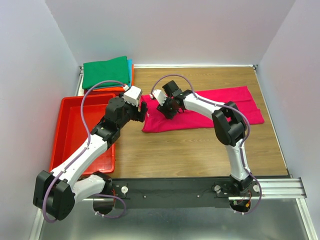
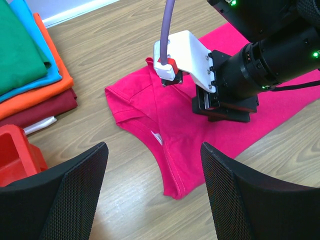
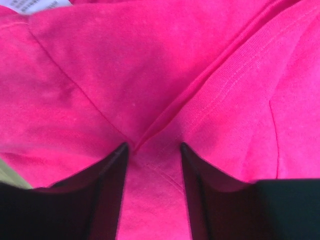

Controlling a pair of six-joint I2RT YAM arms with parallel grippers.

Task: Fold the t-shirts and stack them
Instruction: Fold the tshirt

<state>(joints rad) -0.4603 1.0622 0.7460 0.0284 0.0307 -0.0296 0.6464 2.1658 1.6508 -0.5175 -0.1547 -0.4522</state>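
**A:** What is the surface like, and the room?

**B:** A wood-grain tabletop (image 1: 200,145), boxed in by plain white walls (image 1: 175,30) on three sides. A black rail (image 1: 170,191) along the near edge carries both arm bases.

**A:** What lies around?

**B:** A red tray (image 1: 70,135) sits at the left edge. Behind it, in the far left corner, is a stack of folded t-shirts (image 1: 107,72): green on top, then blue, orange and dark red. The magenta t-shirt (image 1: 245,102) lies flat as a long strip across the middle, apart from the stack.

**A:** Does anything stand in the way?

**B:** The right arm reaches over the shirt. The right gripper (image 3: 154,155) presses down into the cloth near the collar with a ridge of fabric between its fingers. The ridge is not pinched yet. The left gripper (image 2: 154,150) hangs spread wide over the collar edge, holding nothing.
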